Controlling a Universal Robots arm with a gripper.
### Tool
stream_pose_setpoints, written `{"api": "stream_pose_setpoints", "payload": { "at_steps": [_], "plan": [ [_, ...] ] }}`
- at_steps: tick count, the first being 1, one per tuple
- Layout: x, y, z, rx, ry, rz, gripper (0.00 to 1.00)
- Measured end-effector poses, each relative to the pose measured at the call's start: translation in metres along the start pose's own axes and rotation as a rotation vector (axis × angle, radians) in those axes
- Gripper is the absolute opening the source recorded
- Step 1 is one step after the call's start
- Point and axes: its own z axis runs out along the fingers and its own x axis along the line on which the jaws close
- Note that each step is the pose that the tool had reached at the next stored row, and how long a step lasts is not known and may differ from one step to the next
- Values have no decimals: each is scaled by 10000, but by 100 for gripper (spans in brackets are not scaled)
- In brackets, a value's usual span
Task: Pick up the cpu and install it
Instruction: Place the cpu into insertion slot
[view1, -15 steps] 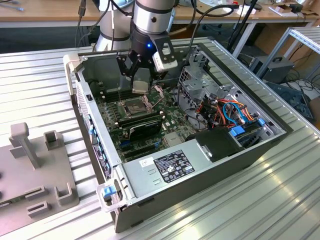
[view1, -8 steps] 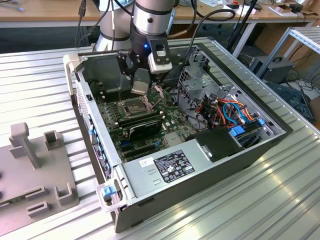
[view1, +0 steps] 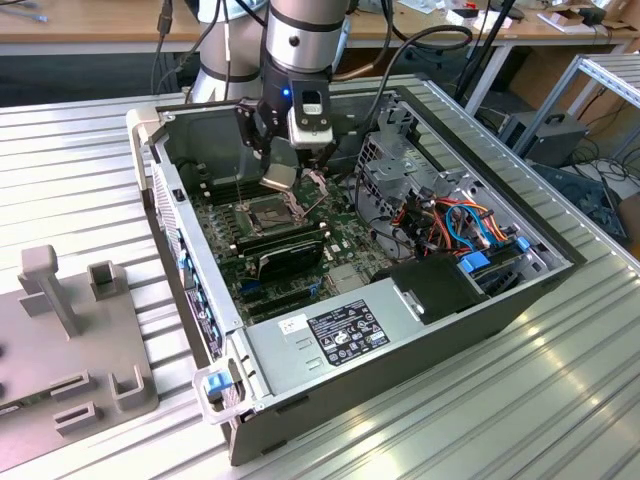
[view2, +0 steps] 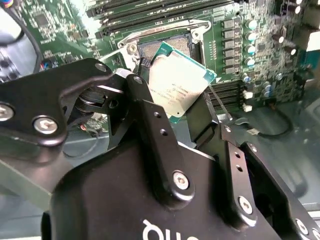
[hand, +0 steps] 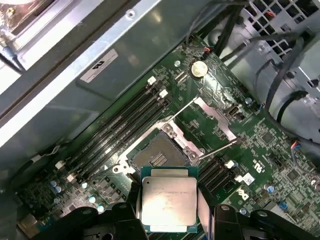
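- First wrist view: the jaws are clamped on the cpu (hand: 169, 200), one on each of two opposite edges, with its grey metal top facing the camera.
- Just beyond the jaws lies the socket (hand: 159, 155), dark and bare, with nothing seated in it. The cpu hangs apart from it, not touching.
- Past the socket, its frame (hand: 215, 112) is swung open and a lever (hand: 218, 149) stands free, so the seat looks ready for the chip.
- On the socket's other side run the memory slots (hand: 117, 127), well apart from the jaws.
- In the exterior view the jaws sit inside the case (view1: 185, 250), above the board. A black card (view1: 290, 250) lies beyond the socket from the jaws. The case rests on the ribbed bench (view1: 80, 150).
- Step in hand, as I judge it: the pick is done and the cpu is close over the socket, but it is not yet placed.
- What seating calls for: the cpu must be square to the socket and level with the board. It then needs a straight, gentle lowering with no sideways slide, since the contacts look fine and easily bent. Whether the cpu is level now I cannot tell.
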Motion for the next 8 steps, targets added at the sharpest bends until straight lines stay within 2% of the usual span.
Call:
{"api": "stream_pose_setpoints", "payload": {
  "at_steps": [3,8],
  "plan": [
    [0,0,12,9,-19,822,54],
    [0,-1,26,21,-44,1928,54]
  ]
}}
